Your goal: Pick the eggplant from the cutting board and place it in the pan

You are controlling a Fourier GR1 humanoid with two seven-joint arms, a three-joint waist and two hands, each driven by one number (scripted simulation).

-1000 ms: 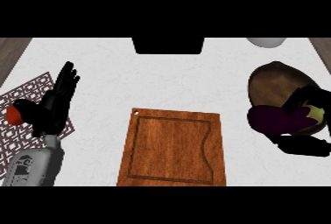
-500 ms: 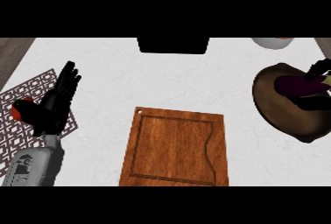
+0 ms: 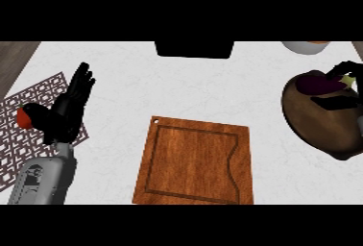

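Observation:
The purple eggplant point(image 3: 317, 85) is at the far end of the brown pan point(image 3: 319, 129) on the right of the counter. My right hand point(image 3: 345, 71) curls over it from the right edge, with a black finger point(image 3: 333, 102) just under it, so the hand is shut on the eggplant. Whether the eggplant touches the pan's bottom is hidden. The wooden cutting board point(image 3: 195, 166) lies bare in the middle, near the front. My left hand point(image 3: 67, 113) rests open at the left, fingers pointing up, away from the board.
A patterned mat point(image 3: 28, 96) lies at the left edge with a red object point(image 3: 25, 117) on it, partly behind my left hand. A black block point(image 3: 195, 48) sits at the back centre, and a white bowl point(image 3: 305, 45) at the back right.
My right hand has carried the eggplant from the pan's near side to its far end. The left hand has kept its place.

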